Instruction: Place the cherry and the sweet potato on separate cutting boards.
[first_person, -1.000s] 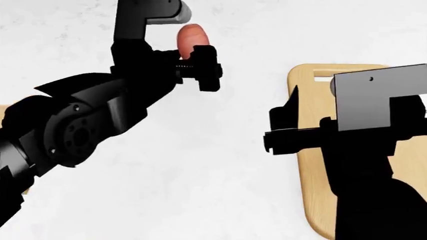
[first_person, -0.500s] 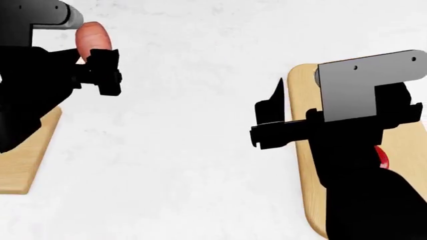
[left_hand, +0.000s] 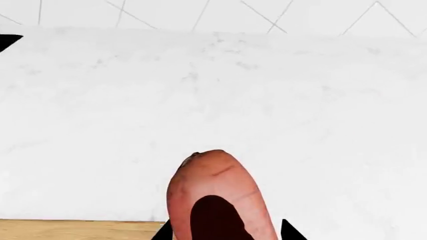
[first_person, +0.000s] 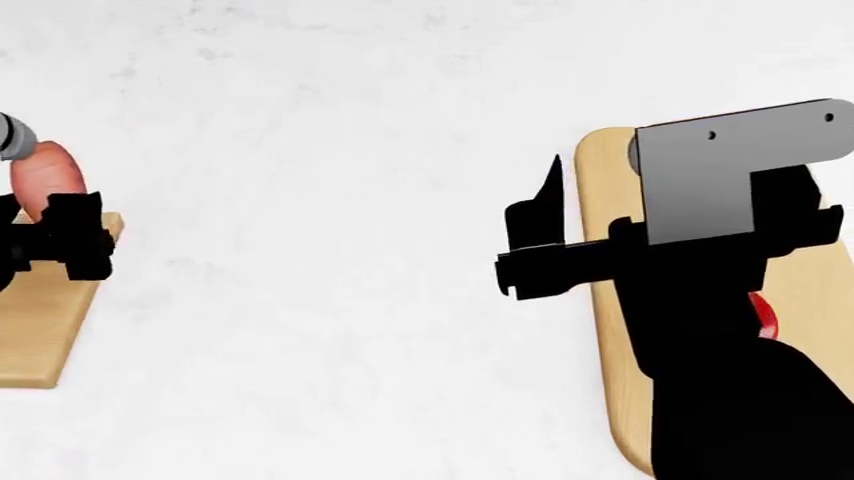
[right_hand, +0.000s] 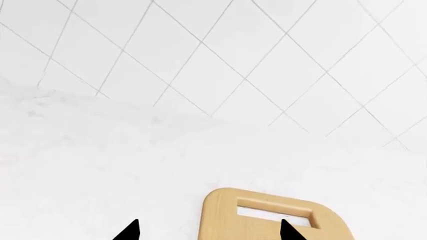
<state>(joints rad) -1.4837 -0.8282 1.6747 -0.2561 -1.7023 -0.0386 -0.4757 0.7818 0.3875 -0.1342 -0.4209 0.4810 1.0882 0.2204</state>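
My left gripper (first_person: 60, 240) is shut on the pinkish-brown sweet potato (first_person: 47, 170) and holds it above the far corner of the smaller cutting board (first_person: 40, 320) at the left edge of the head view. In the left wrist view the sweet potato (left_hand: 217, 192) stands between the fingertips, with the board edge (left_hand: 80, 229) beside it. My right gripper (first_person: 534, 245) is open and empty over the left edge of the longer cutting board (first_person: 603, 300). A sliver of the red cherry (first_person: 763, 315) shows on that board, mostly hidden by my right arm. The right wrist view shows the board's slot handle (right_hand: 273, 212).
Both boards lie on a white marbled counter (first_person: 334, 250). A white tiled wall (right_hand: 233, 60) rises behind the counter's far edge.
My left gripper has carried the sweet potato left and nearer, from mid-counter to above the smaller board's corner. The right arm shifted slightly, and the cherry sliver came into view.
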